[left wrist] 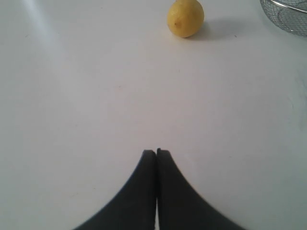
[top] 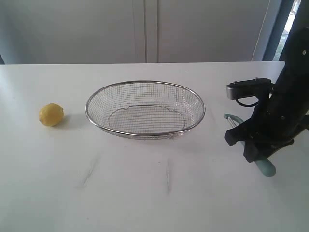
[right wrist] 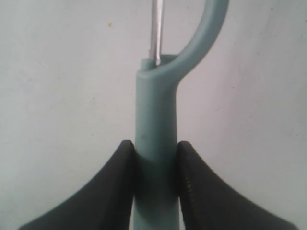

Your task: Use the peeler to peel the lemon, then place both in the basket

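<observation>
The small yellow lemon sits on the white table at the far left, apart from the basket; the left wrist view shows the lemon well ahead of my left gripper, which is shut with nothing between its fingers. The left arm is outside the exterior view. The wide silver mesh basket stands mid-table with nothing in it. To its right, my right gripper is shut on the pale teal handle of the peeler. Up close, the right gripper presses both sides of the peeler.
A corner of the basket shows beside the lemon in the left wrist view. Grey cabinet doors rise behind the table's far edge. Faint smudges mark the table in front of the basket.
</observation>
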You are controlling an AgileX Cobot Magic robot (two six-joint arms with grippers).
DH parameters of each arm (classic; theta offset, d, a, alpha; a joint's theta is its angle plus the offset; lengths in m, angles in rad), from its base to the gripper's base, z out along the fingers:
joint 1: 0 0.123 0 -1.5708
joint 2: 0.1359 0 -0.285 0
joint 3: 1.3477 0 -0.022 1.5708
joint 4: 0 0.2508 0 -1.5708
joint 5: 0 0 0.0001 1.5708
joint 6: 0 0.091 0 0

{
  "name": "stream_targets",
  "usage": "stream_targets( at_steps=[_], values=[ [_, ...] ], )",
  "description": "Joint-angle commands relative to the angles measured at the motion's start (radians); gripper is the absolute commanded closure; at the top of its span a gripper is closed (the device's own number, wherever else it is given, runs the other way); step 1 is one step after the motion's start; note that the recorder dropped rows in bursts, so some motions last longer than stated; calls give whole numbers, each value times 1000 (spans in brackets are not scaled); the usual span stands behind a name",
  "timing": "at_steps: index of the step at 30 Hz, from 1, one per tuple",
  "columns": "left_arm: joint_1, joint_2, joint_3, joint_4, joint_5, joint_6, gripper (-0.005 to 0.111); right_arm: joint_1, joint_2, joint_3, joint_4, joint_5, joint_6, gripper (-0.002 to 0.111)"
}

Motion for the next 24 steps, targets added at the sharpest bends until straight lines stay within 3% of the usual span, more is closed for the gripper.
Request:
stream_targets(
  at_steps=[1,8,17,24],
  values=[
    [2,-3,6,-2,-1,5,107,0,-11,-1,4,1,4,108],
    [2,-3,6,1,-12,6,107,0,-11,-1,4,-6,4,108],
    [2,-3,6,1,-323,7,107,0,-11,-1,4,-6,7,108],
    [2,-3,6,1,-342,7,107,0,-11,-1,4,-28,10,108]
  ],
)
